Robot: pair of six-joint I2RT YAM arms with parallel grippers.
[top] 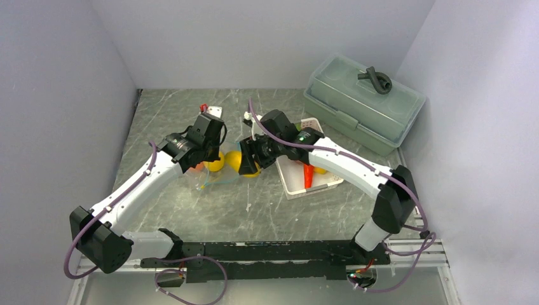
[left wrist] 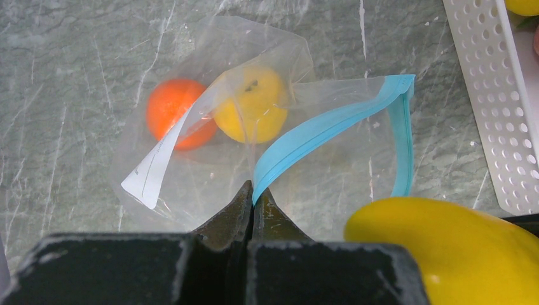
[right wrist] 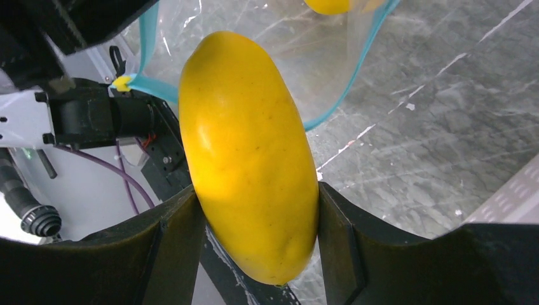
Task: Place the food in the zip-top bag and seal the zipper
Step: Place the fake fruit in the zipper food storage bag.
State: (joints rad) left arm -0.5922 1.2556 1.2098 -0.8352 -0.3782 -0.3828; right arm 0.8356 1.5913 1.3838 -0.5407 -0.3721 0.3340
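The zip-top bag [left wrist: 210, 184] lies on the desk [left wrist: 63, 63] (orange [left wrist: 166, 108] and lemon [left wrist: 254, 105] inside). Your left claw [left wrist: 253, 190] pinches its zipper [left wrist: 318, 130]; your right claw [right wrist: 257, 216], at its three o'clock, grips a yellow fruit [right wrist: 248, 146].

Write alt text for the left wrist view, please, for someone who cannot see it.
The shut left end effector pinches the teal zipper strip of a clear floppy plastic bag holding a round orange fruit and a round yellow lemon. An elongated yellow fruit fills the lower right.
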